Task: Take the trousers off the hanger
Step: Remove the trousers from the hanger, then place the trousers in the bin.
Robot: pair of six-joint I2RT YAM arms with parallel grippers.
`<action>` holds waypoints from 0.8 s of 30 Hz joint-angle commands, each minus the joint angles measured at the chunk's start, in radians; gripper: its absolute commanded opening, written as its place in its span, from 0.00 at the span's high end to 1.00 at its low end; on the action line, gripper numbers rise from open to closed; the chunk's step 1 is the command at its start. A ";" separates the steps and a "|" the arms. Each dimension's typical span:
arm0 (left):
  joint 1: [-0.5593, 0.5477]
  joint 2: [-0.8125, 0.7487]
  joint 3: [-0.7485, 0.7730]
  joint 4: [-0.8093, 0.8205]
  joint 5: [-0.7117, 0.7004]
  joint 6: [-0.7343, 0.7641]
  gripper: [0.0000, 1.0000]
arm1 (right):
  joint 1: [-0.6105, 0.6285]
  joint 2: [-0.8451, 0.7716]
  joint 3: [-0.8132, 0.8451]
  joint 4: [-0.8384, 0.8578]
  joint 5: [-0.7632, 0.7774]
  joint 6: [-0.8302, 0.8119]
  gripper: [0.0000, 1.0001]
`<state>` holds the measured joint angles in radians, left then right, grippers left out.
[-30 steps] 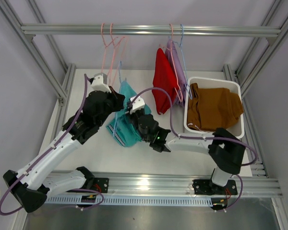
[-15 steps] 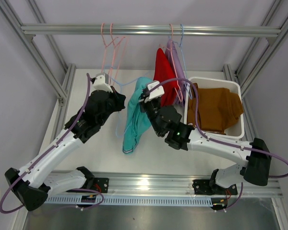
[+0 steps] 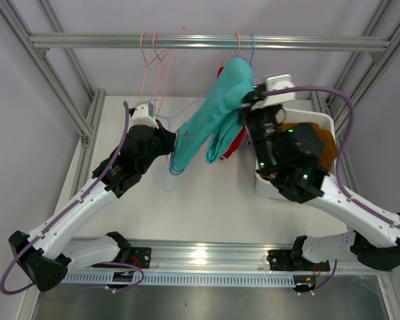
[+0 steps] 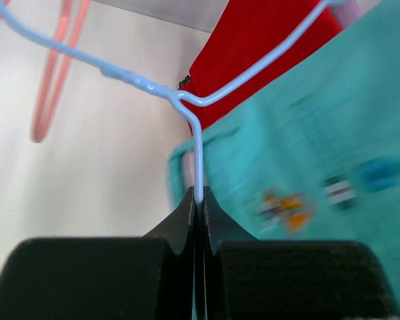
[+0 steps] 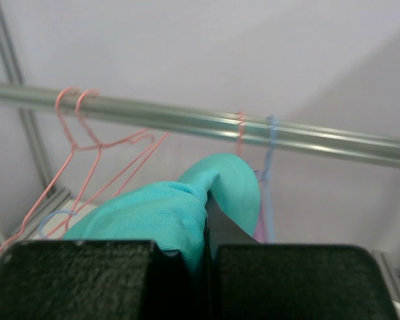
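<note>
Moved: right fingers hauled the teal trousers up and rightwards, now high by the rail over the counter's far edge.
Right grip: clamped on the trousers' top fold.
Left grip: left fingers pinched tight on the blue hanger wire, trousers just beside.

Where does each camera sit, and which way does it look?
Top view: above and behind the arms, looking down on the table; both arms, left gripper and right gripper show.
Left wrist: on the left arm, facing past its fingers, shut on the blue hanger.
Right wrist: on the right arm, facing up at the rail; its fingers clamp the teal trousers.
Shared: all show the teal trousers.
</note>
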<state>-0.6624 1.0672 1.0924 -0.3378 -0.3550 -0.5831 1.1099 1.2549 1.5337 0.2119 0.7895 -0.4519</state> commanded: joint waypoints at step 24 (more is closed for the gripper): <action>-0.009 0.033 0.032 0.016 -0.002 0.026 1.00 | -0.171 -0.330 -0.003 0.321 0.344 -0.568 1.00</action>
<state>-0.6636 1.0977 1.0924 -0.3477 -0.3553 -0.5797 0.9844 0.9779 1.5242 0.4782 1.1488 -1.0004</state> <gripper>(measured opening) 0.017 0.033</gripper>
